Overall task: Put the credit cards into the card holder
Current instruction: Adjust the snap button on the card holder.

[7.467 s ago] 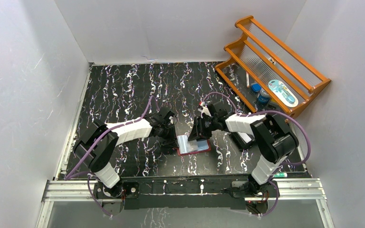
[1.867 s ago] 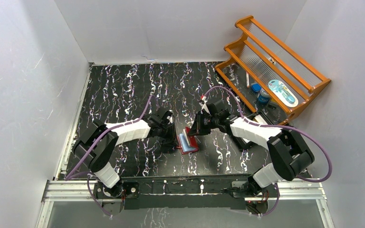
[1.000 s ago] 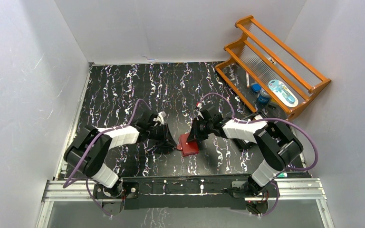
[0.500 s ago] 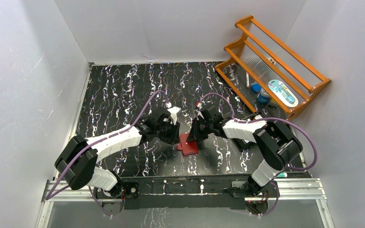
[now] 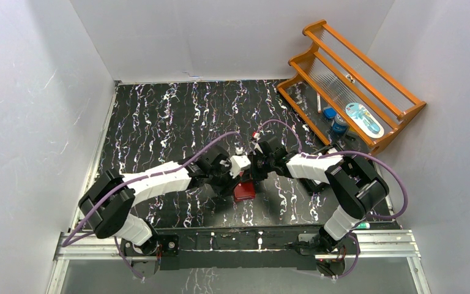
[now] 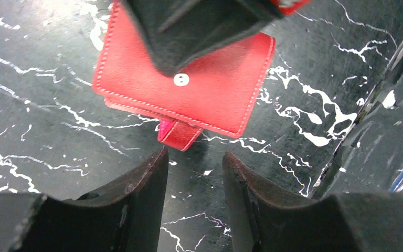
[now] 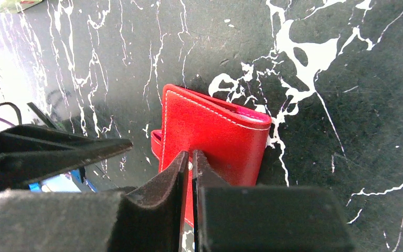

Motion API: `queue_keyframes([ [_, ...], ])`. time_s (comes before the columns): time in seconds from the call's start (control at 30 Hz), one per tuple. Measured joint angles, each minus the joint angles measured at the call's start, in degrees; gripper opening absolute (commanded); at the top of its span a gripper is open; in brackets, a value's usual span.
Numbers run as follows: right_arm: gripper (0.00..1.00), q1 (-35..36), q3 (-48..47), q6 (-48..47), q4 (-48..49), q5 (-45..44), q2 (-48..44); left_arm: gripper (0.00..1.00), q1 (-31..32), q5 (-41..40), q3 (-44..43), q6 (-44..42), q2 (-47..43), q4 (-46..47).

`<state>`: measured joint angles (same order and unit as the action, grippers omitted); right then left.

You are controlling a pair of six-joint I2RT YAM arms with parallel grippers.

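The holder (image 5: 243, 192) lies folded shut on the dark marbled bench (image 5: 159, 116), near its front edge and between the two arms, so we cannot see into its pockets. Its red cover faces up, with white stitching along the edges and a metal snap (image 6: 181, 79) near the middle. A short red strap (image 6: 177, 135) sticks out from under one long side. Our right hand (image 7: 191, 155) comes down on the cover with its fingers drawn almost together, only a thin slit between them and nothing visible in that slit. The tips rest on the cover close to the snap. Our left hand (image 6: 194, 157) hovers just beside the strap side of the holder, apart from it. Its fingers stand moderately spread, with only bare bench showing in the gap. From above, the two hands meet nearly tip to tip over the holder, the left reaching in from the left and the right from the right. An orange wooden rack (image 5: 349, 79) stands at the far right corner of the bench, well apart from the holder.
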<state>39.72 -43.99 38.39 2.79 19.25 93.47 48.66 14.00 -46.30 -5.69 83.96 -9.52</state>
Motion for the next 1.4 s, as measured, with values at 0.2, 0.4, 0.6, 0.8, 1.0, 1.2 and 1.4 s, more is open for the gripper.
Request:
queue_keyframes([
  [0.2, 0.16, 0.0, 0.0, 0.02, 0.04, 0.04, 0.0, 0.44, 2.78, -1.53, 0.0, -4.61, 1.01, 0.79],
  [0.4, 0.16, 0.0, 0.0, 0.02, 0.07, 0.07, 0.0, 0.43, 3.15, -3.37, 0.0, -7.58, 3.06, 2.49],
  [0.6, 0.16, -0.02, 0.0, 0.22, 0.11, 0.09, 0.02, 0.25, 4.22, -5.51, 0.07, -9.31, 5.64, 3.78],
  [0.8, 0.16, 0.0, 0.44, 0.7, 1.66, 0.35, 0.37, 0.0, 5.86, -13.0, 5.97, -4.2, 0.39, 10.19],
  [1.0, 0.16, 0.22, 1.77, 1.84, 4.74, 1.14, 0.39, 0.0, 5.84, -17.18, 13.66, 9.16, -8.28, 17.49],
  [1.2, 0.16, 0.28, 1.86, 1.95, 4.85, 1.07, 0.39, 0.0, 5.38, -18.47, 17.27, 17.09, -10.21, 22.08],
  [1.4, 0.16, 0.31, 1.86, 1.95, 4.87, 1.11, 0.39, 0.0, 4.11, -18.49, 20.48, 24.79, -12.83, 26.36],
])
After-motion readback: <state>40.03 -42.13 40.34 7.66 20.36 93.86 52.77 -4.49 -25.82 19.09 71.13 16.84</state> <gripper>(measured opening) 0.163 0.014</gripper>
